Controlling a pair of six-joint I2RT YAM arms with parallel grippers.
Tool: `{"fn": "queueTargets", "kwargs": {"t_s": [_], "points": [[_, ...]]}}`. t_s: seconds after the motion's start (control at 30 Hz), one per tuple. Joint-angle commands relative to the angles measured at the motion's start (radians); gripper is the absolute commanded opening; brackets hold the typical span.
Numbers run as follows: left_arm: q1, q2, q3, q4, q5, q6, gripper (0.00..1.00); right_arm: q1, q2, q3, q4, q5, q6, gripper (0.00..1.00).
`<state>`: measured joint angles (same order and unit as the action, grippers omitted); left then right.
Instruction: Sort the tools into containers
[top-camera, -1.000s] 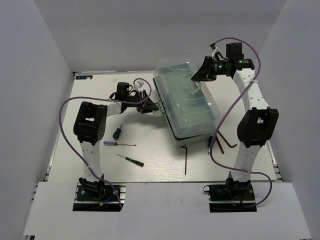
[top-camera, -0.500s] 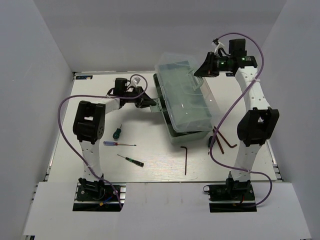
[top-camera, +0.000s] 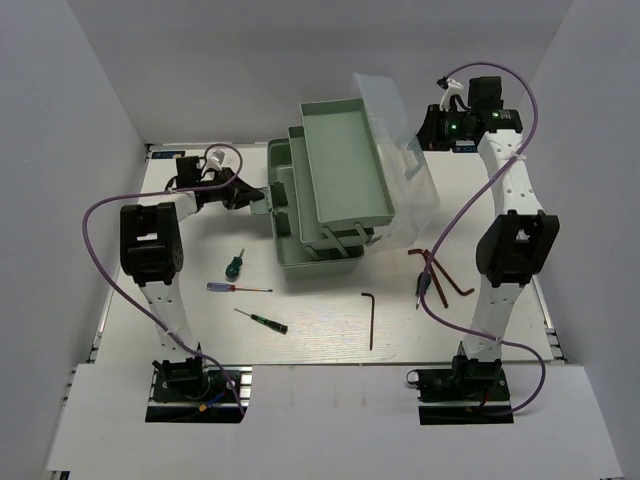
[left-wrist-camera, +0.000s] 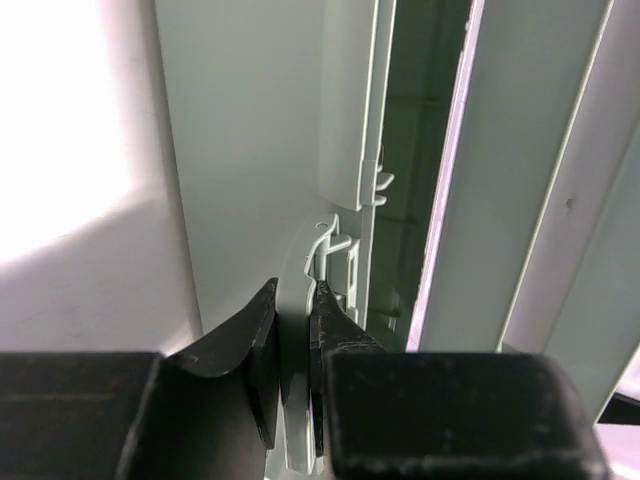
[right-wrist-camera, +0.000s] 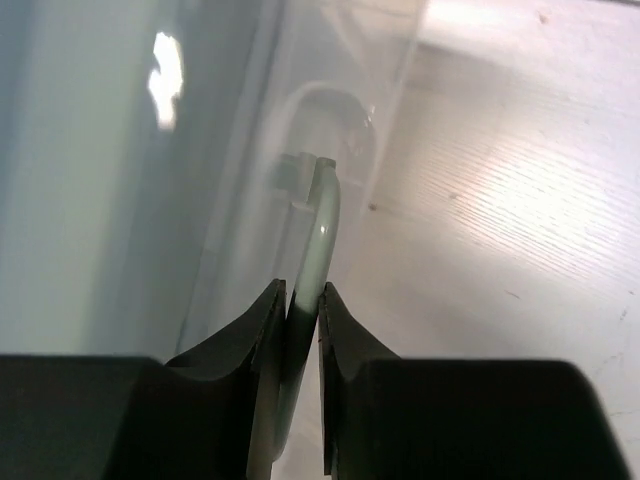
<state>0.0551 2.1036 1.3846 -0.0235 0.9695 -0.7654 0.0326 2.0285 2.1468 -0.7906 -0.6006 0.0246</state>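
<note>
At the far side, with left gripper (left-wrist-camera: 295, 295) pinching the toolbox (top-camera: 340, 165) latch (left-wrist-camera: 302, 250) and right gripper (right-wrist-camera: 300, 295) pinching the lid handle (right-wrist-camera: 325, 220), hold it steady and ease the lid (top-camera: 385, 110) back.

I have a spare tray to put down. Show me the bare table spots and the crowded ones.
Bare table lies in front of the toolbox, between the dark screwdriver and the black hex key; a narrower patch sits between that key and the reddish hex keys. Crowded: the three screwdrivers beside the left arm.
</note>
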Motion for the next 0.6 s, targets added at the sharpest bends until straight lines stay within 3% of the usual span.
{"fn": "queueTargets", "kwargs": {"t_s": [0.0,0.37,0.5,0.57], "points": [[0.072,-0.085,0.030,0.017,-0.057,0.046,0.00,-0.019,0.042,0.047,-0.015,0.039,-0.164,0.00],[0.126,-0.054,0.126,-0.035,-0.048,0.055,0.00,0.003,0.179,0.097,0.027,0.036,-0.181,0.00],[0.135,-0.031,0.154,-0.056,-0.048,0.055,0.00,0.013,0.208,0.104,0.034,0.042,-0.210,0.23],[0.135,-0.031,0.165,-0.056,-0.048,0.055,0.00,0.015,0.217,0.108,0.037,0.059,-0.215,0.43]]}}
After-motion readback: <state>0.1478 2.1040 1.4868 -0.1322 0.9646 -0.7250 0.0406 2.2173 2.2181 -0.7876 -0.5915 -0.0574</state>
